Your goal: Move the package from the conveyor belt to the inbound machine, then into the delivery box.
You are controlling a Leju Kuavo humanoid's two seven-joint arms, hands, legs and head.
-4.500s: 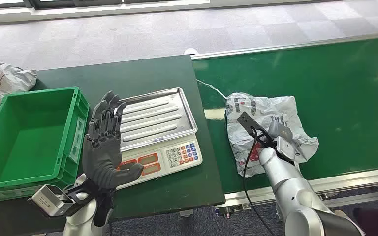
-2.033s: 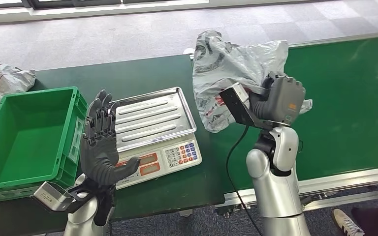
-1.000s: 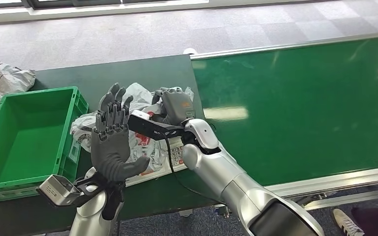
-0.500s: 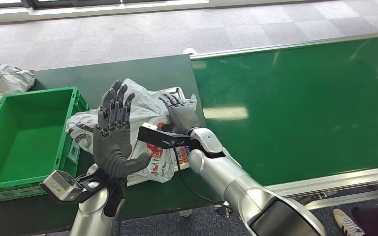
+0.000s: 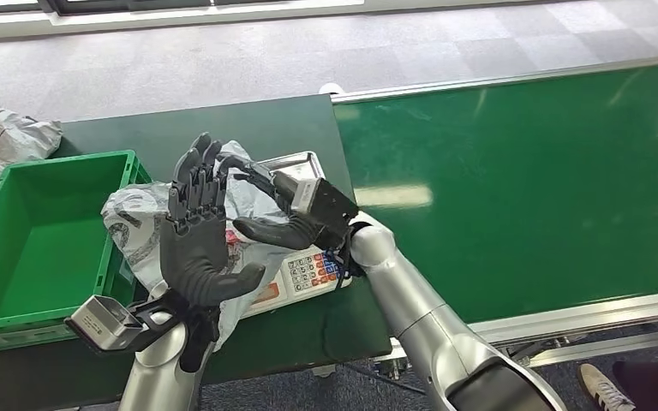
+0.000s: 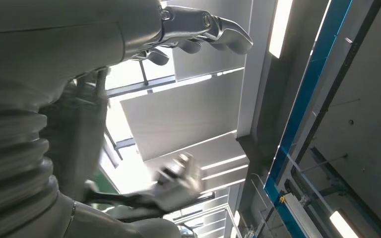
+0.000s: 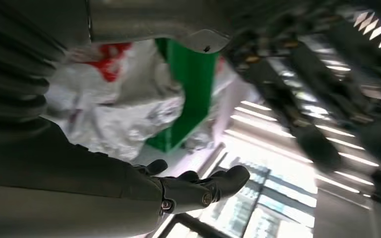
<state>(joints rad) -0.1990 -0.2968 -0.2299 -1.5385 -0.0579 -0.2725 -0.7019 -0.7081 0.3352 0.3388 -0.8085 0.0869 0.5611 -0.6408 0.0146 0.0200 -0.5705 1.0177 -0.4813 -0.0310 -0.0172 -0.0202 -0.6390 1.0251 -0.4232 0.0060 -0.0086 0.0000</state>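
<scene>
Head view: the left hand (image 5: 195,231) stands upright on its raised forearm at about 7 o'clock, palm turned toward the right, fingers (image 5: 190,184) spread and straight, holding nothing. The right hand (image 5: 267,210) reaches across from the bent right arm, thumb and fingers apart, beside the package (image 5: 141,224) with nothing gripped. The crumpled white package lies over the scale (image 5: 308,267) on the dark table (image 5: 257,128), between both hands, its left edge touching the green delivery box (image 5: 43,248) at 9 o'clock.
</scene>
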